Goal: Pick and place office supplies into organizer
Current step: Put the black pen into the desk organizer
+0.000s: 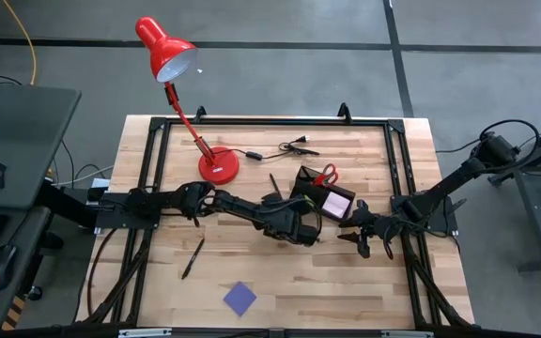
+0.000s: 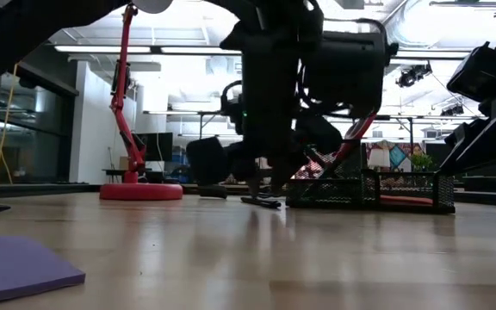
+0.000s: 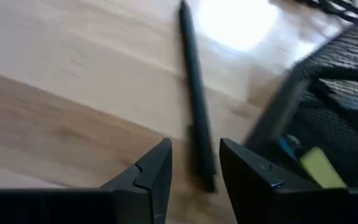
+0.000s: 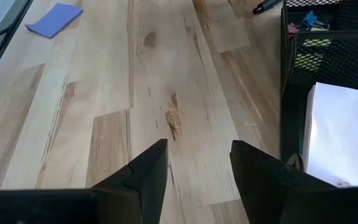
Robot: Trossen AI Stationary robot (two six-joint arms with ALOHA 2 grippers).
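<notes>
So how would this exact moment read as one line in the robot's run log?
left end effector: open over pen beside organizer | right end effector: open, empty | purple note pad: on table

The light wooden table carries a red desk lamp at its far left and a black cable just right of it. The black organizer sits right of centre. A dark pen lies near left, a blue-purple note pad nearest the front.
</notes>
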